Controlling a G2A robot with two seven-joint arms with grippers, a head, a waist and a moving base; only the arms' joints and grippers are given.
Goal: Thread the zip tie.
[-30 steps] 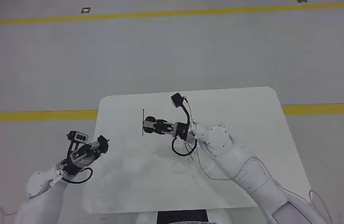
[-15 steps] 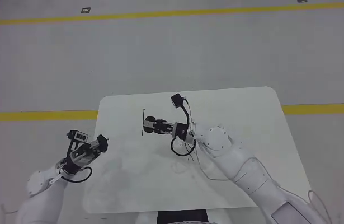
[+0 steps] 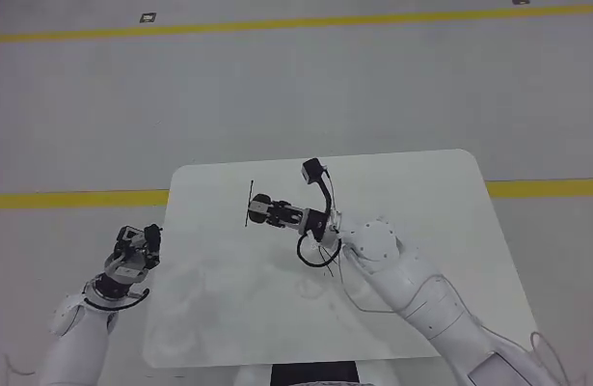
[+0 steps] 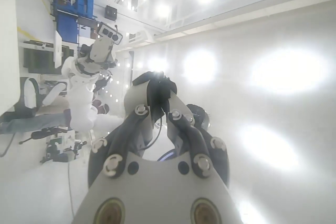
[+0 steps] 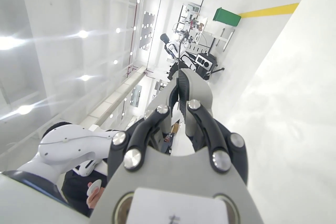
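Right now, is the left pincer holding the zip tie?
No, the zip tie is clamped in the right pincer above the table, while the left pincer sits off beyond the table's edge.

No text, number or sign legible anywhere. White label (image 5: 168, 202) on the housing behind the right gripper's (image 5: 179, 78) jaws: one small dark mark, cut by the frame edge, unreadable. Zip tie (image 3: 251, 191) pinched between those jaws: too thin to show any print.
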